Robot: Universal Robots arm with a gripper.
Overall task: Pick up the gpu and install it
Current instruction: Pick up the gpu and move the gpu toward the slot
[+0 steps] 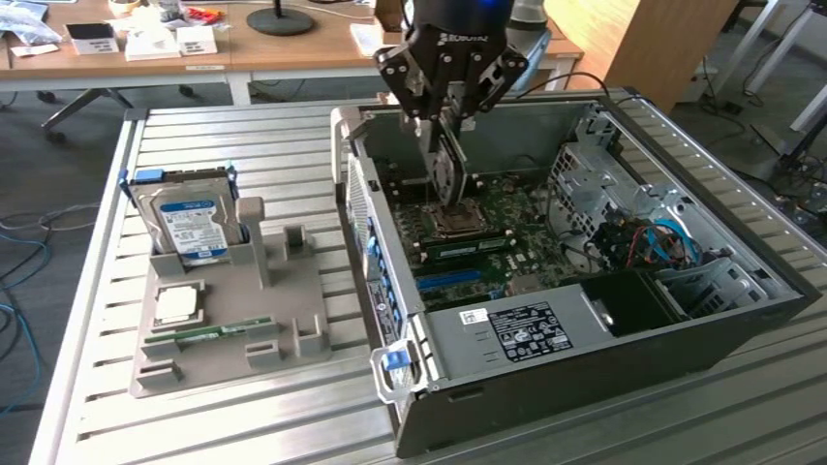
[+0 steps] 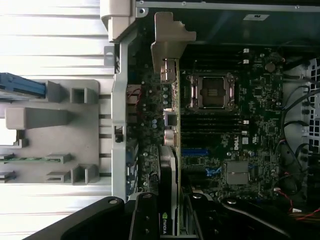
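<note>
One slatted table (image 1: 259,145); gripper (image 1: 446,114) holds gpu (image 1: 448,172) over case (image 1: 582,387); desks (image 1: 297,53) behind

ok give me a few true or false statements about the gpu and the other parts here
1. The gripper holds the thin dark gpu card with a metal end bracket inside the open black computer case. True.
2. The boxy silver hard drive with a blue-white label lies inside the case. False: it stands in the grey plastic holder, to the exterior view's left of the case.
3. The narrow green memory stick rests in the grey holder. True.
4. The gpu card lies flat on the slatted metal table. False: it hangs on edge from the gripper, over the motherboard.
</note>
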